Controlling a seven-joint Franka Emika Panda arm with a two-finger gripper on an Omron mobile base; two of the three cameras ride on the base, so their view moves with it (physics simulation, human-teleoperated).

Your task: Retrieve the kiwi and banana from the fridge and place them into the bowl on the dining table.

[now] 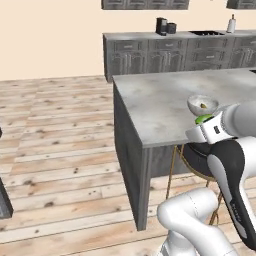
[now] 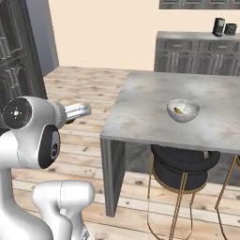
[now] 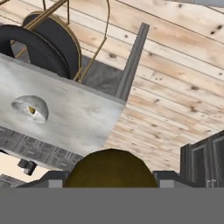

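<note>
The kiwi (image 3: 111,168) sits dark and round between my two finger tips, and my gripper (image 3: 111,178) is shut on it. From the left base view the kiwi (image 1: 203,119) shows as a green spot at the end of my hand, in the air just before the bowl (image 1: 202,104). The pale bowl (image 2: 183,110) stands on the dining table (image 2: 145,108) near its front edge. A yellow piece in the bowl looks like the banana (image 2: 178,110). In the hand view the bowl (image 3: 29,109) appears at the left, on the dining table (image 3: 78,118). The fridge is out of view.
A black round stool on gold legs (image 2: 185,166) stands under the table's front edge. A wall counter with drawers (image 1: 165,52) runs along the back, with dark appliances (image 1: 165,26) on it. A dark panelled cabinet (image 2: 16,56) rises at the left. Wooden floor (image 1: 55,130) lies open beside the table.
</note>
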